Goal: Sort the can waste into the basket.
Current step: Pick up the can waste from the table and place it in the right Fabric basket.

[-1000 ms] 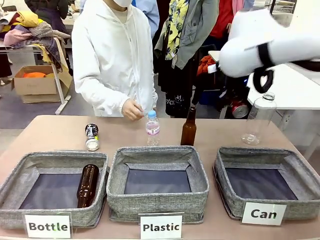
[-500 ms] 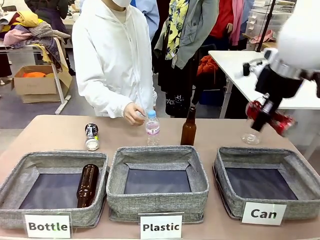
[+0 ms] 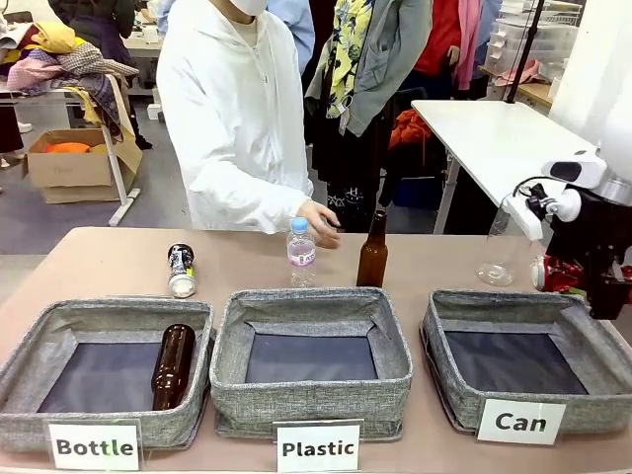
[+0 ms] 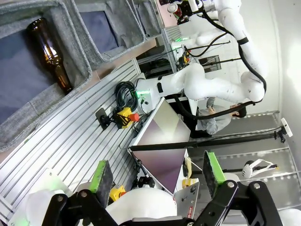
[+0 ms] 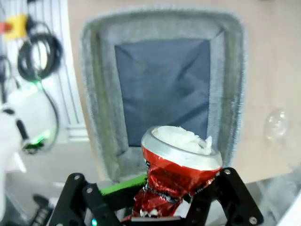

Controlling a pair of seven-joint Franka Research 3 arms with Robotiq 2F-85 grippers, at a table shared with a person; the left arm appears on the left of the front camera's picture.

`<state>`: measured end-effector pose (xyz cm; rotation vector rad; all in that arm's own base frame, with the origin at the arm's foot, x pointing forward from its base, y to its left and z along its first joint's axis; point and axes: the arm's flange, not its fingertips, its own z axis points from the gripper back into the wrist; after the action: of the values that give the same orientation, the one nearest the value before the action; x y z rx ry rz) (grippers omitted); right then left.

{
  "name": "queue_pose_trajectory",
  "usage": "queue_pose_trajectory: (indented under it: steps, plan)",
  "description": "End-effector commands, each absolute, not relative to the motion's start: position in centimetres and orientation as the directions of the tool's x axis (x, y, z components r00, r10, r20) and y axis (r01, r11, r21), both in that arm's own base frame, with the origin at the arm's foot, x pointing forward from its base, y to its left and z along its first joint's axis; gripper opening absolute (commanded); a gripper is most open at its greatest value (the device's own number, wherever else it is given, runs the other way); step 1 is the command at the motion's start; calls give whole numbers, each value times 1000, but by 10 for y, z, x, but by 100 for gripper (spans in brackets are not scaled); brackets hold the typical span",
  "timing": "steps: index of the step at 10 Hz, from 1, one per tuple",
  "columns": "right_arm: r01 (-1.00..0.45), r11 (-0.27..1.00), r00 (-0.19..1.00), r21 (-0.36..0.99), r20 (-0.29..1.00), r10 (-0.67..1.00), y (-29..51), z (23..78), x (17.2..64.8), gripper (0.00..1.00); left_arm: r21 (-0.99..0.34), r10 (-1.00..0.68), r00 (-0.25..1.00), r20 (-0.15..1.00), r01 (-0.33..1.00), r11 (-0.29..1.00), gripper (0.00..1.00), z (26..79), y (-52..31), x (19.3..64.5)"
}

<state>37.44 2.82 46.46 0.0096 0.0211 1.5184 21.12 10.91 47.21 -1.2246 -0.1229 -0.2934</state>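
Observation:
My right gripper (image 3: 583, 281) is shut on the crushed red can (image 3: 555, 274), held just above the far right corner of the grey basket (image 3: 523, 302) labelled "Can". In the right wrist view the red can (image 5: 181, 167) sits between my gripper's (image 5: 164, 203) fingers, with the basket (image 5: 96, 94) and its dark lining below. The black can (image 3: 181, 269) lies on the table behind the "Bottle" bin. My left gripper (image 4: 157, 174) is open and holds nothing, away from the table.
Bins labelled "Bottle" (image 3: 30, 346), holding a brown bottle (image 3: 173, 365), and "Plastic" (image 3: 311, 301) stand left of the basket. A small plastic bottle (image 3: 301, 253), a brown bottle (image 3: 372, 253) and a clear bottle (image 3: 502, 247) stand behind. The person's hand (image 3: 322, 221) hovers there.
My right arm has moved across, bringing the red can to just above the basket's far right corner. The person's hand has shifted right.

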Motion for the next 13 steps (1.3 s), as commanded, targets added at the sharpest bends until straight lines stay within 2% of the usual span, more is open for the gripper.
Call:
queue_pose_trajectory:
  steps: [1,5,6,7,8,10,11,12,13]
  plan:
    - [-1000,8,7,-18,22,1000,24,462,378,0,-915,-146,959,245,278,293,100,474,108,210]
    - [-1000,-1,-1,8,25,1000,28,462,384,0,-915,-146,959,245,278,293,100,474,108,210]
    - [-1000,-24,-24,15,31,999,28,462,383,58,-915,-146,959,245,278,293,100,474,108,210]
    - [-999,-30,-30,14,24,999,29,462,383,68,-915,-146,959,245,278,293,100,474,108,210]
    - [-999,-31,-30,13,25,999,29,462,383,100,-915,-146,959,245,278,293,100,474,108,210]
    - [-999,-30,-29,17,25,999,30,461,384,100,-915,-146,959,245,278,293,100,474,108,210]
    - [-999,-30,-30,20,33,999,30,460,384,92,-915,-146,959,245,278,293,100,474,108,210]
    - [-999,-27,-26,26,45,999,29,459,384,100,-915,-146,959,245,278,293,100,474,108,210]
    - [-999,-23,-21,32,55,998,30,458,385,100,-915,-146,959,245,278,293,100,474,108,210]
